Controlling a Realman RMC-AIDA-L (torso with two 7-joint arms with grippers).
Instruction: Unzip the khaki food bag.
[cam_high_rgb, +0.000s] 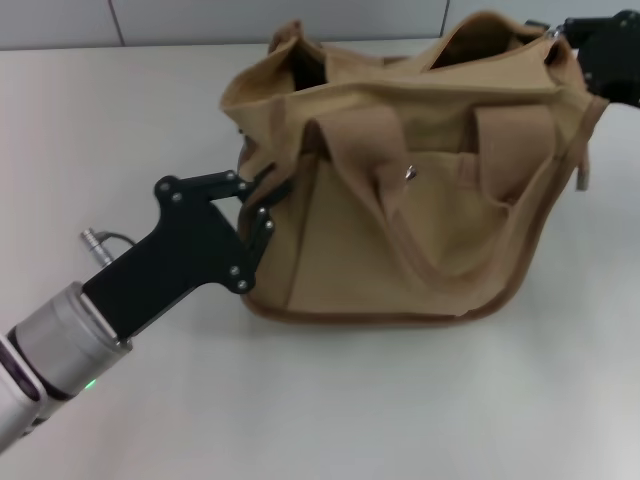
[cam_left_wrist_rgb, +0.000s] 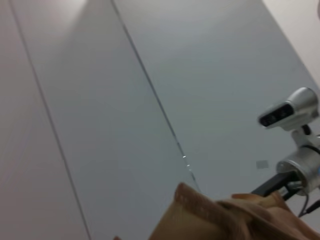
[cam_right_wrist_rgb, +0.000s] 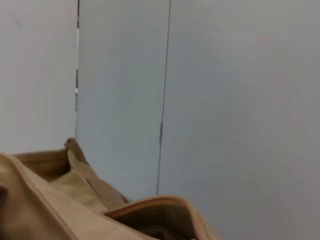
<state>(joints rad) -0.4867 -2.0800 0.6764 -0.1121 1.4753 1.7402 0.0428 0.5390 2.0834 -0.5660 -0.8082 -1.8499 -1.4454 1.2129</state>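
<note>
Khaki food bag (cam_high_rgb: 400, 215) upright on the white table (cam_high_rgb: 330, 400), centre to right, top gaping open. Left gripper (cam_high_rgb: 262, 205) clamped on fabric at the bag's left end. Right gripper (cam_high_rgb: 605, 50) at the far right top corner; grip impossible to tell.
</note>
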